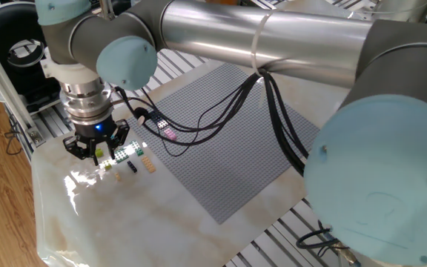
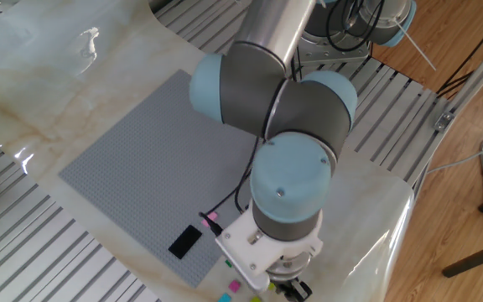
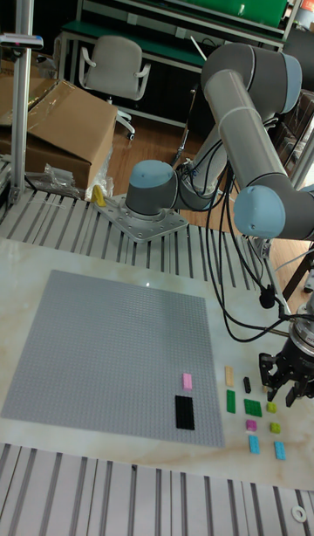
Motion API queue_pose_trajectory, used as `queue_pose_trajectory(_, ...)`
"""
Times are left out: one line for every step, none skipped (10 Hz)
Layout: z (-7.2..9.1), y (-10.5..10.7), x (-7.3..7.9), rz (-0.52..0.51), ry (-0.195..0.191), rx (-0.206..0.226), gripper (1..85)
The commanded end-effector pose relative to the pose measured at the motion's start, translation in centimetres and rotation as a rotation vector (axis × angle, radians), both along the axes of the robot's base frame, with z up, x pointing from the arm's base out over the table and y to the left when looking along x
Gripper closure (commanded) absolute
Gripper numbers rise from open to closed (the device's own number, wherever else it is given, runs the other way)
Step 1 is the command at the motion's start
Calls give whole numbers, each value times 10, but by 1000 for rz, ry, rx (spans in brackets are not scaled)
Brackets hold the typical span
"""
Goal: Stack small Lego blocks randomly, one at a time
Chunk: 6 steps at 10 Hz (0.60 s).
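Several small Lego blocks lie loose on the marble beside the grey baseplate (image 3: 96,344): a tan one (image 3: 229,375), a black one (image 3: 247,383), two green ones (image 3: 231,402), a pink one (image 3: 250,425), cyan ones (image 3: 254,443) and yellow-green ones (image 3: 274,428). A pink block (image 3: 186,381) and a black block (image 3: 184,411) sit on the baseplate near its edge. My gripper (image 3: 281,388) hangs low over the right side of the loose group, its fingers spread and open. In one fixed view the gripper (image 1: 96,150) is just left of the white and green blocks (image 1: 127,151).
The baseplate (image 1: 228,141) covers the middle of the marble top. Black cables (image 1: 221,111) drape from the arm across it. Slotted aluminium rails (image 2: 49,243) surround the marble, and the table edge lies close behind the gripper (image 2: 294,291).
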State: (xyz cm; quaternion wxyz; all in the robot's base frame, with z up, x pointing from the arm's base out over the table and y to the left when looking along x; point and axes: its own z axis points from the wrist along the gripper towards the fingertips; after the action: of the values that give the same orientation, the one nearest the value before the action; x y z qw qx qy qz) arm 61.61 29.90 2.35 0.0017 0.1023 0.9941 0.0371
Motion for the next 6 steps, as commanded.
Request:
queue_pose_trajectory(-1,5,-2,30,12,15,497)
queue_pose_trajectory(0,10,-3,21,14,32,493)
queue_pose_trajectory(-2,8,0,19,7,24,493)
queue_pose_trajectory(-3,9,1,16,4,25,493)
queue_pose_trajectory(-3,6,1,22,3,18,493)
queue_pose_trajectory(-3,5,1,31,4,13,493)
